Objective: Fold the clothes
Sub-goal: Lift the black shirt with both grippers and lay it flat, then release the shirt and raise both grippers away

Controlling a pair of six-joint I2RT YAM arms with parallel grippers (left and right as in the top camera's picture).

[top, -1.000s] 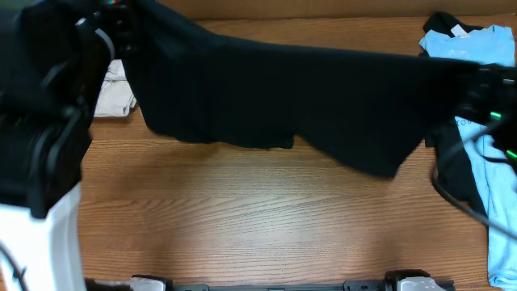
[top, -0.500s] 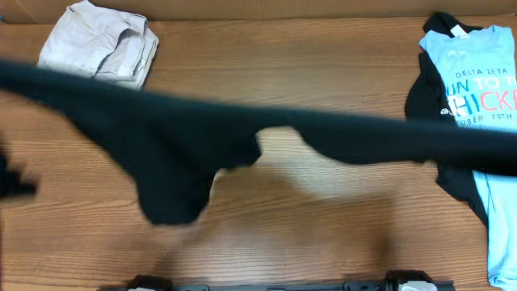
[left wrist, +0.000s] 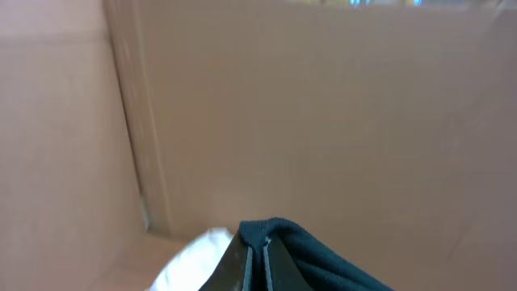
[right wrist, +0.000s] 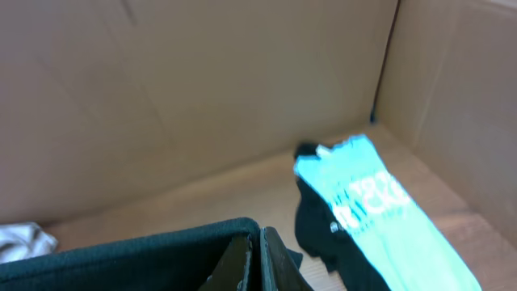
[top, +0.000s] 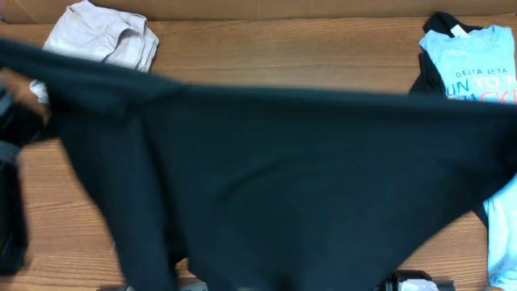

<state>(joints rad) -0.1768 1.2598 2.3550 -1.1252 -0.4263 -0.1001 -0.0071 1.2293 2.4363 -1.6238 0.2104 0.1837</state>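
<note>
Clamping one black garment (top: 307, 186), left end effector (left wrist: 257, 257), right end effector (right wrist: 258, 252); one beige shirt (top: 101, 36)

The left jaws are two slim, dark, tapering blades with paler inner edges. The right jaws look alike: dark, flat and pointed. From overhead, the left arm (top: 10, 153) is a blurred black bulk with a grey band. A silver-white base plate (top: 416, 283) shows at the near edge.
</note>
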